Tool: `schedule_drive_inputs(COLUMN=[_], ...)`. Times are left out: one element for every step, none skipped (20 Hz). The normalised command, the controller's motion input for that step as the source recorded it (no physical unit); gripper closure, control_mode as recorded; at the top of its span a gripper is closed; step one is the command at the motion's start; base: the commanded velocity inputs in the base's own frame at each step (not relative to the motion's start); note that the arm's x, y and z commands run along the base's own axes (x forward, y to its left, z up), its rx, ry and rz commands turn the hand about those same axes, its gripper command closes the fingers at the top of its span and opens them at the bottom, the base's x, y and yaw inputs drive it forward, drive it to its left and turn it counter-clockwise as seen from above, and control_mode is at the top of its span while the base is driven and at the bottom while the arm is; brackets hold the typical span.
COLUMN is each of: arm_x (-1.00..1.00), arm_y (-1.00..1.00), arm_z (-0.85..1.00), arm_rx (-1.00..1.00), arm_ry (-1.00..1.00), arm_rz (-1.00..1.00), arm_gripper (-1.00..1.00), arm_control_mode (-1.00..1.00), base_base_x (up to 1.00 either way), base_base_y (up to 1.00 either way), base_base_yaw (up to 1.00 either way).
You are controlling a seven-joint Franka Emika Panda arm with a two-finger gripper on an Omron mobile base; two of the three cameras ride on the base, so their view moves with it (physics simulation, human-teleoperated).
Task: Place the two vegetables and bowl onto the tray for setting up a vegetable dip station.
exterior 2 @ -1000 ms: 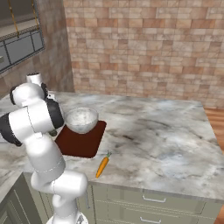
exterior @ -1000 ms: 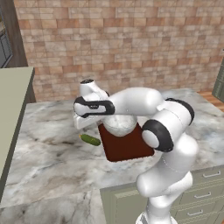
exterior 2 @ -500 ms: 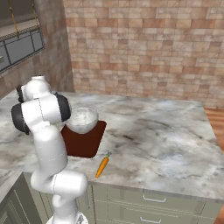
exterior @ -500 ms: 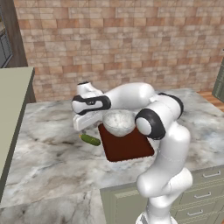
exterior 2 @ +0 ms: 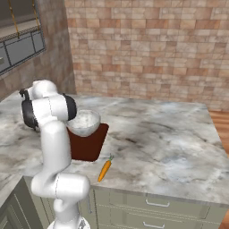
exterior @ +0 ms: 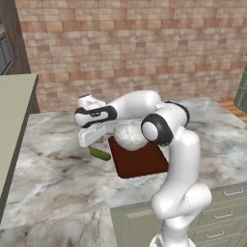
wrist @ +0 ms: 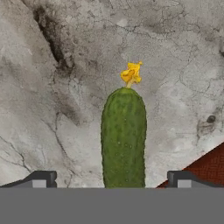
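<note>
Dark-green and oblong, the cucumber [wrist: 124, 139] lies on the marble surface [wrist: 65, 52] directly under the pincer [wrist: 111, 180], in the middle of the gap between its two dark fingertips [wrist: 40, 179]. The pincer is spread wide and it holds nothing. In the hand view the long axis of the cucumber runs straight away from the pincer, across the line between the tips, and the end with the small yellow flower points to the far side.

From the left base view the pincer [exterior: 90, 136] hangs low just above the cucumber [exterior: 99, 153], which lies on the surface just beside the left edge of the reddish-brown tray [exterior: 140, 164], apart from it. The whitish glass bowl [exterior: 129, 135] already stands on the tray, close to the pincer on its right side.

In the right base view the orange carrot [exterior 2: 105, 169] lies on the surface near the front edge, well apart from the pincer, beyond the tray [exterior 2: 89, 145] and the bowl [exterior 2: 83, 122]. Its green tip points towards the brick wall [exterior 2: 147, 49].
</note>
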Motion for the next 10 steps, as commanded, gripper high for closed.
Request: schedule_drive_inputs(arm_x=[0.19, 0.18, 0.18, 0.15, 0.12, 0.08, 0.03, 0.02, 0.03, 0.01], arm_y=[0.10, 0.09, 0.09, 0.08, 0.08, 0.06, 0.04, 0.02, 0.00, 0.00], arm_z=[-0.23, -0.24, -0.23, -0.22, -0.21, -0.21, -0.21, -0.22, -0.21, -0.20], arm_rx=[-0.04, -0.03, -0.02, -0.01, 0.00, 0.00, -0.01, -0.01, -0.01, -0.01], arm_ry=[0.07, 0.08, 0.09, 0.09, 0.08, 0.10, 0.10, 0.12, 0.13, 0.11], arm_rz=[0.08, 0.08, 0.08, 0.07, 0.07, 0.05, 0.03, 0.02, 0.01, 0.00], arm_gripper=[-1.00, -1.00, -1.00, -1.00, -1.00, -1.00, -1.00, -1.00, -1.00, -1.00], arm_control_mode=[-1.00, -1.00, -1.00, -1.00, -1.00, -1.00, -1.00, -1.00, -1.00, -1.00], base_base_x=[0.00, 0.00, 0.00, 0.00, 0.00, 0.00, 0.00, 0.00, 0.00, 0.00], base_base_y=[0.00, 0.00, 0.00, 0.00, 0.00, 0.00, 0.00, 0.00, 0.00, 0.00], base_base_yaw=[0.00, 0.00, 0.00, 0.00, 0.00, 0.00, 0.00, 0.00, 0.00, 0.00])
